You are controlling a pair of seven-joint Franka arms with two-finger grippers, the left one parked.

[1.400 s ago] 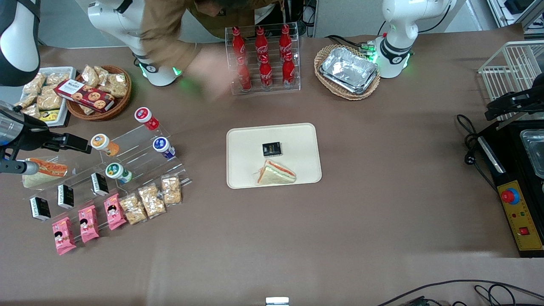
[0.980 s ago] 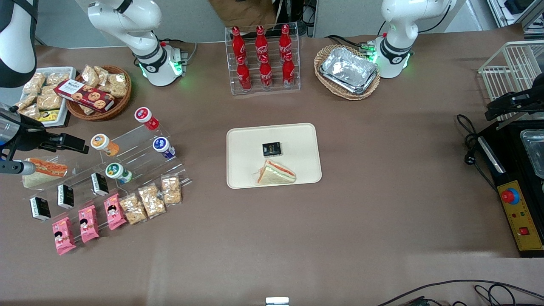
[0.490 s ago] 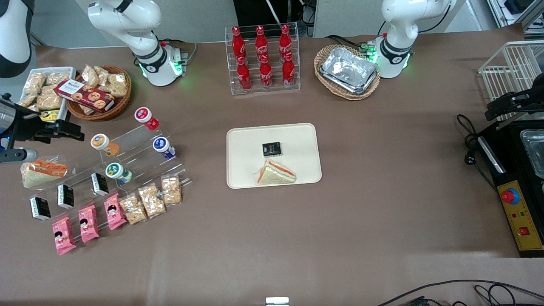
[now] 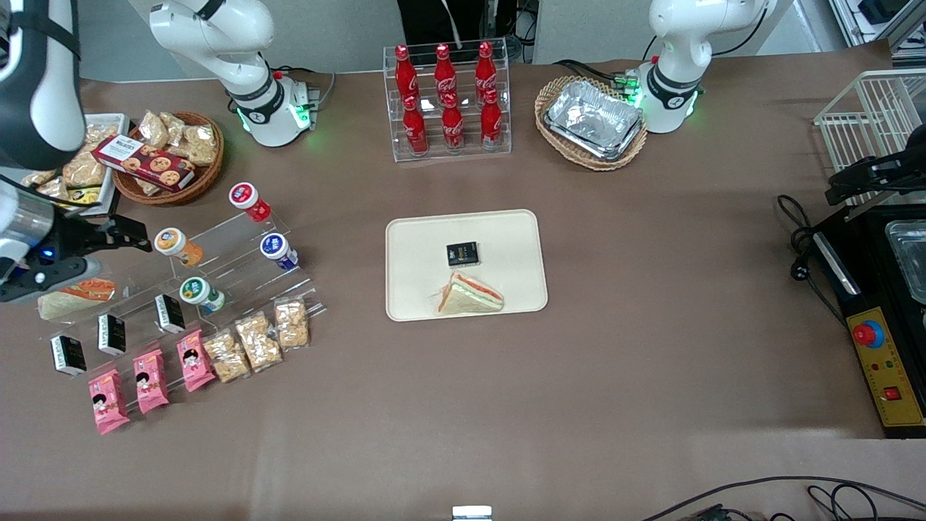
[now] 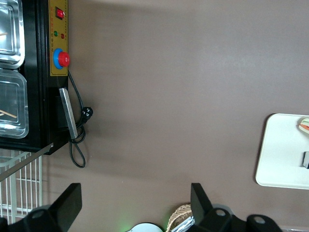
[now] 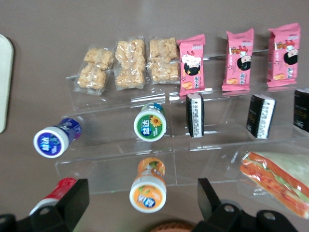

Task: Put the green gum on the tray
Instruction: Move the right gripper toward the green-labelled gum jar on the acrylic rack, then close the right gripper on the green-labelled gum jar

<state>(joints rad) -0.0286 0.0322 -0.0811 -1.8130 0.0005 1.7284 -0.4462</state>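
- Step in hand, as I judge it: reach for the green gum (image 4: 197, 292); nothing gripped yet, tray (image 4: 414, 239) has no gum on it.
- Gum sits on the clear stepped rack (image 4: 239, 278), lid tipped up toward the front camera. Taking the gum as landmark: orange gum (image 4: 176, 244) one step up and farther from the front cam; blue gum (image 4: 278, 250) on the same step as the green, nearer the tray; black packet (image 4: 171, 313) just beside the gum, one step down.
- Gripper (image 4: 123, 241) hovers above the rack's end, near the orange gum, not over the green one. Jaws spread wide w/ nothing between – wrist view shows both fingers (image 6: 72, 198) apart, framing the orange gum (image 6: 148, 188).
- To do it well: shift gripper toward the front cam until the green gum (image 6: 150, 123) is centred between the fingers, not the orange one.
- Come down along the bottle's tilt; pinch the body under the lid, not the lid rim – round plastic prob. slips.
- Keep fingers clear of the black packet (image 6: 195, 115) & the rack edge.
- Lift straight off the step before swinging toward the tray.
- On the tray, aim for bare area away from the sandwich (image 4: 469, 295) and small black box (image 4: 462, 253); set it down low so it doesn't roll.
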